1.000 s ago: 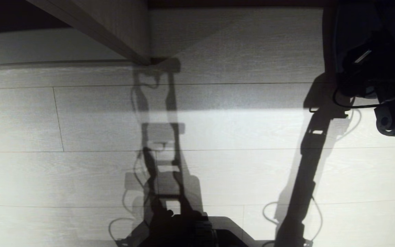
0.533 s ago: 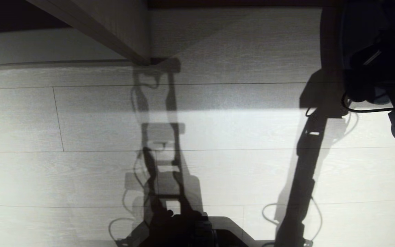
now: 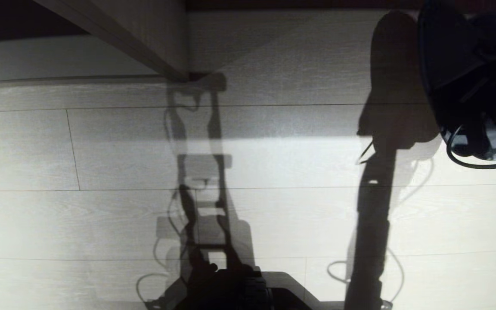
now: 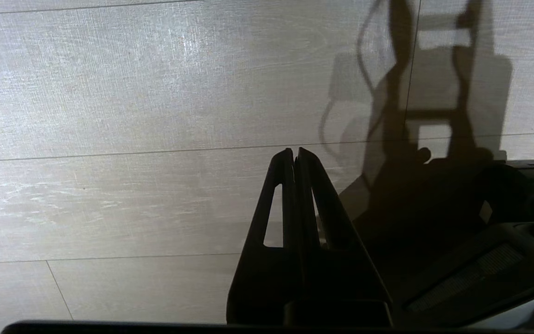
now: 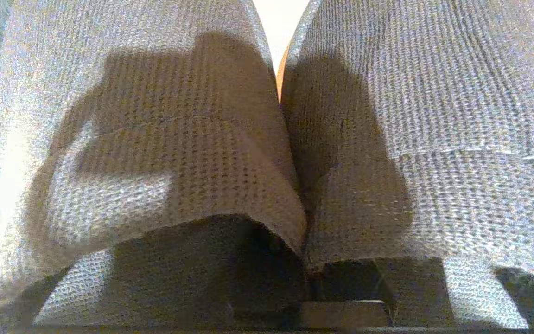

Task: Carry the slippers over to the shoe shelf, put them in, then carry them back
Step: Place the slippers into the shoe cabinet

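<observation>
The right end effector (image 5: 311,283) is clamped on the slippers (image 5: 267,139), its dark fingers (image 5: 390,283) pinching the two inner edges where the pair meets, so both hang from a single pinch. In the right wrist view the knitted blue-grey uppers fill the frame, side by side and touching along the middle seam, toes pointing away from the wrist. In the head view the same pair shows as a dark bundle (image 3: 450,56) at the upper right, held off the floor (image 3: 80,215) in front of the shoe shelf (image 3: 299,51), whose pale board and slanted support panel (image 3: 114,32) run along the top of the view. Whether the toes have crossed the shelf's front edge cannot be told.

The slippers look light, thin and soft; the fabric buckles around the fingers, so I judge they will sag and swing when carried and could slide out of a shallow hold. Taking them deep at the joined inner rims, near the openings of the uppers, seems the safest place.

The left end effector (image 4: 295,155) is parked high over the floor, fingers pressed together and empty.
</observation>
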You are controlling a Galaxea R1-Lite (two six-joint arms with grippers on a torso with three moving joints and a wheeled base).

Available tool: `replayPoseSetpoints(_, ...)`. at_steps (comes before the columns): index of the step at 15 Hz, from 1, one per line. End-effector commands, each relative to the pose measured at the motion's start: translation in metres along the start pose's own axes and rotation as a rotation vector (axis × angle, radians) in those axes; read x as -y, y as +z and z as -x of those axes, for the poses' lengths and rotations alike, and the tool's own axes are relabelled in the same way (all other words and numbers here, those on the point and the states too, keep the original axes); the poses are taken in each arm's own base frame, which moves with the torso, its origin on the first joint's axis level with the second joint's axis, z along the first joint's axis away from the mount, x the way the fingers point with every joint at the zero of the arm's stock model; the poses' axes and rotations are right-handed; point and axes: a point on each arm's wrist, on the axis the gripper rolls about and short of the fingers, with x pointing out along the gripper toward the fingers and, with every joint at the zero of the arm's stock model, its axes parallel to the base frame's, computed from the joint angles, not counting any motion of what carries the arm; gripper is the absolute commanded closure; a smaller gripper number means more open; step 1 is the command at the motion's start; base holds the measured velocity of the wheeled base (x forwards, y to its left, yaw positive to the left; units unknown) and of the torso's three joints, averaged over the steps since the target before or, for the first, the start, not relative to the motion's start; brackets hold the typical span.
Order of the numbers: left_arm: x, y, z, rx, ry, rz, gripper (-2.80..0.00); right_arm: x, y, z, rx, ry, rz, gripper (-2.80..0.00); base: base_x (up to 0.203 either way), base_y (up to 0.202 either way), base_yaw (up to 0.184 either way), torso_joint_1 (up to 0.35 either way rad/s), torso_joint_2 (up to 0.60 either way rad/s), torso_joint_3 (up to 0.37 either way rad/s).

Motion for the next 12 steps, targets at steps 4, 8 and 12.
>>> replayPoseSetpoints(4,0.000,0.000,0.000,0.000,0.000,0.001,0.00,-0.018,0.013,0.042,-0.030,0.040,-0.004,0.00,0.000,0.000,0.000,0.000,0.00,0.000)
replayPoseSetpoints(8,0.000,0.000,0.000,0.000,0.000,0.001,0.00,-0.028,0.028,0.142,-0.081,0.055,0.024,0.00,0.000,0.000,0.000,0.000,0.00,0.000)
replayPoseSetpoints(12,0.000,0.000,0.000,0.000,0.000,0.001,0.00,-0.026,0.020,0.211,-0.185,0.048,0.053,0.00,0.000,0.000,0.000,0.000,0.00,0.000)
